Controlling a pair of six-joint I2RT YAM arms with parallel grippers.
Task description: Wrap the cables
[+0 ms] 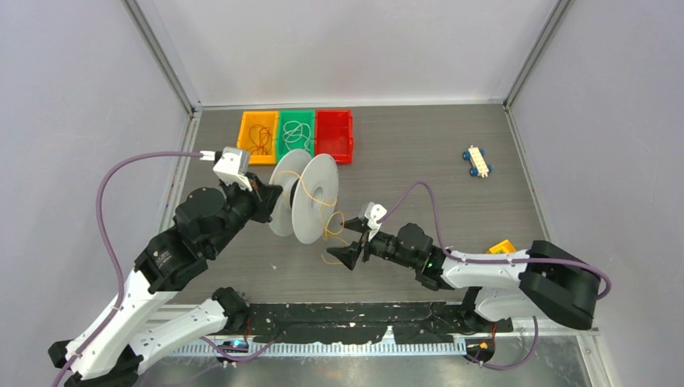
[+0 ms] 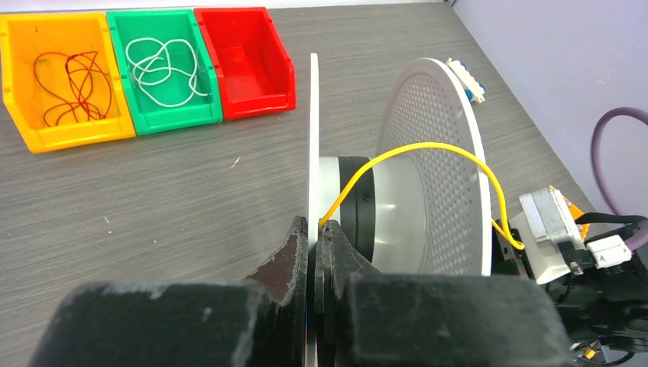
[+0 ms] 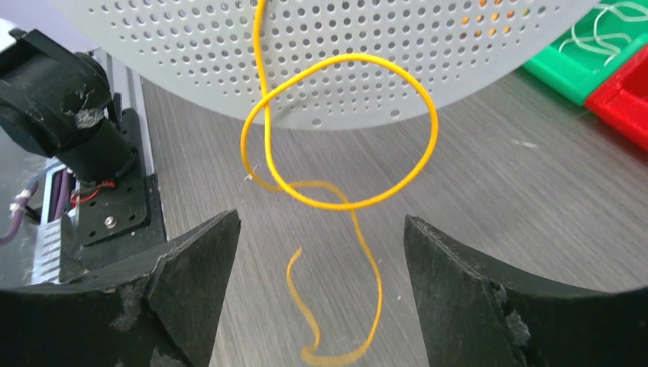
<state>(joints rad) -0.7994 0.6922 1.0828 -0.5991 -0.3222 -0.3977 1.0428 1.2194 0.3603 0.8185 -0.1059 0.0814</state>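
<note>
I am working over the grey table [image 1: 419, 153], where the white spool [image 1: 314, 197] is held up in the air by my left gripper between the two arms. My left gripper [image 2: 313, 229] is clamping the thin rim of the spool's near flange, fingers pressed tight against the disc. My right gripper [image 3: 321, 222] is hanging spread wide with nothing between its jaws, facing the perforated far flange. The yellow wire [image 3: 428, 115] is arching from my left gripper's fingertips over that far flange, then dangling in one loose loop. Its free tail is curling down toward the table just ahead of the open jaws. I am judging it feather-light, springy and slick, likely to keep its curl and slip out of a shallow pinch. I am favouring the straighter stretch just below the loop, seated deep between the pads.
</note>
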